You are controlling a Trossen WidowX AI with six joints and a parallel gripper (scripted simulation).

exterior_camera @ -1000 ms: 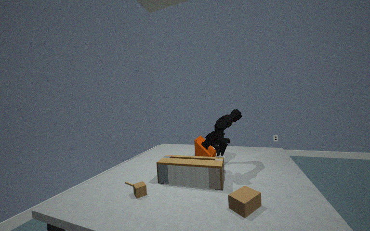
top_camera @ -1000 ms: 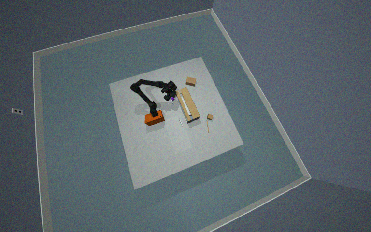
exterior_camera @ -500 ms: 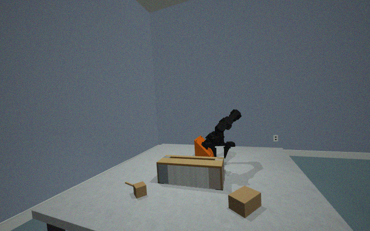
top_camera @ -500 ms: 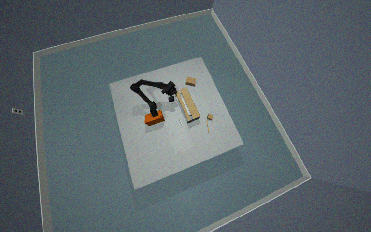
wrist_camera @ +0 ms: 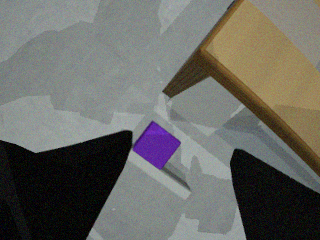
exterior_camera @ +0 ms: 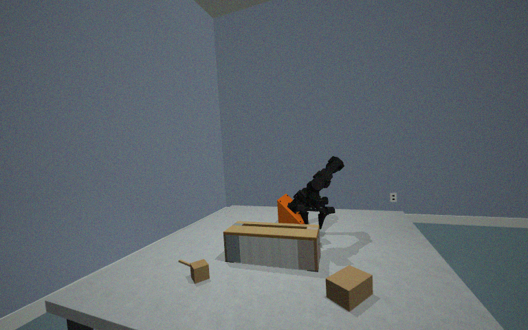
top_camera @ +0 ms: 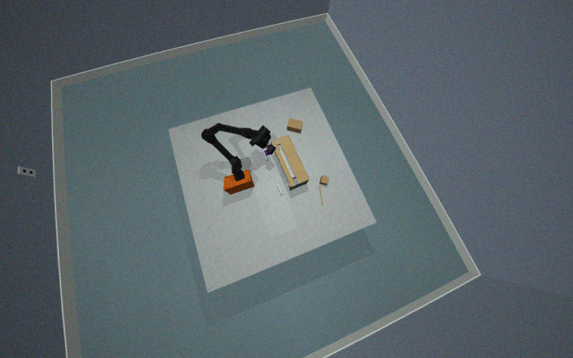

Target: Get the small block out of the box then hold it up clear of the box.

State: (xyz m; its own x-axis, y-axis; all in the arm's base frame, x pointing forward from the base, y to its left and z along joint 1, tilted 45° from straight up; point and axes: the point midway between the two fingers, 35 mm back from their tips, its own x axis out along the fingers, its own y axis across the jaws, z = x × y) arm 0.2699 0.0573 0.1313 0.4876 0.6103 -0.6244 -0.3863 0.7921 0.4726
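The small purple block (top_camera: 266, 152) (wrist_camera: 157, 145) is on the table outside the box, near one end of it and beside a thin pale strip (wrist_camera: 172, 184). The box (top_camera: 297, 161) (exterior_camera: 272, 234) (wrist_camera: 260, 65) has a wooden top with a long slot and stands upright. My gripper (exterior_camera: 313, 225) (wrist_camera: 182, 147) is open and empty, pointing down above the block. In the wrist view the block shows between the fingertips, nearer the left finger, with a wider gap to the right finger. The block is hidden in the exterior view.
A larger wooden block (top_camera: 295, 125) (exterior_camera: 348, 287) stands past the box on the far side. A smaller wooden block (top_camera: 324, 180) (exterior_camera: 200, 271) has a thin stick (top_camera: 321, 196) (exterior_camera: 184, 262) beside it. Another white strip (top_camera: 279, 189) lies between the orange base (top_camera: 239, 183) (exterior_camera: 287, 212) and the box.
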